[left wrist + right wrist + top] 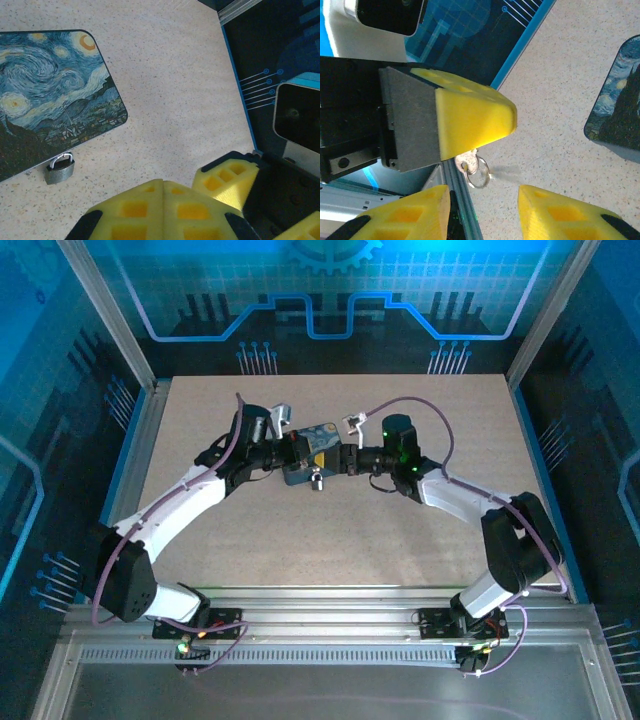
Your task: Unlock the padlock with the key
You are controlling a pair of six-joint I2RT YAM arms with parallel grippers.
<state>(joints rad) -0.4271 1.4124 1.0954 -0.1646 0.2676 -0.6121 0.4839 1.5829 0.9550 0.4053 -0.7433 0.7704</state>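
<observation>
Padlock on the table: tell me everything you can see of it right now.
The padlock is small, with a dull grey metal body and a bright silver shackle that looks closed. It lies flat on the speckled table, shackle toward the Starry Night box at its near edge; whether the two touch is unclear. No tool touches it. The keyhole cannot be made out.
</observation>
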